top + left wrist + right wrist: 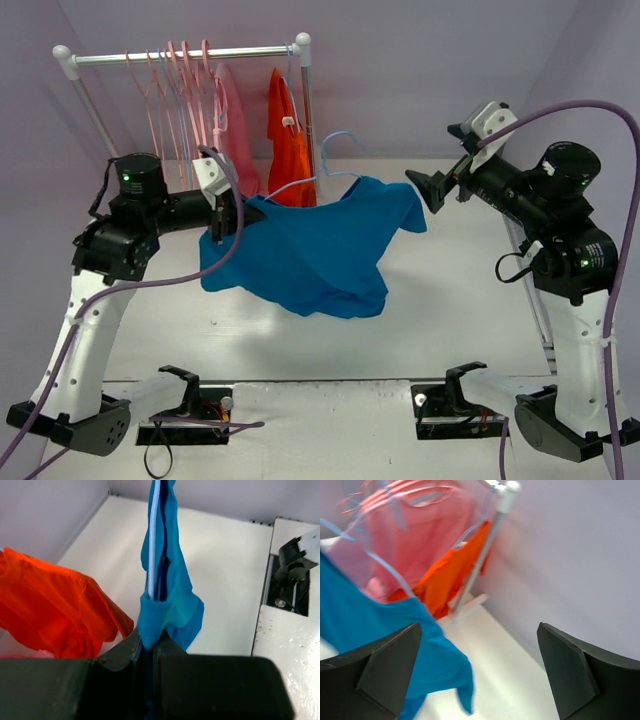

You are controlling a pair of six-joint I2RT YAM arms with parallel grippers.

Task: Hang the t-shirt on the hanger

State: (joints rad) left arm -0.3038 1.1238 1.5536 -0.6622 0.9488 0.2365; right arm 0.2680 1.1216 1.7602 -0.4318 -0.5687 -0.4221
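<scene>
1. the t-shirt [310, 255] hangs in the air above the table [460, 300], in front of the clothes rack [185, 55]. the hanger [338, 142] is threaded through it, and its hook rises out of the neck opening.
2. the main part of the task looks done. in the left wrist view the pale wire runs inside the blue cloth at the shirt's left shoulder.
3. the pictures do not show whether the other shoulder sits fully over the far end of the hanger. the cloth sags and bunches on that side.
4. the left gripper [228, 215] has its fingers clamped on the shoulder cloth and the hanger end together, and carries the load alone. its forearm reaches level from the raised elbow toward the middle of the table.
5. the right gripper [428, 190] has its fingers spread wide and holds nothing. it is near the right sleeve without touching it. its arm is raised, with the wrist turned toward the shirt and the rack.
6. what is left is probably to even out the drape on the right side and then let go.
</scene>
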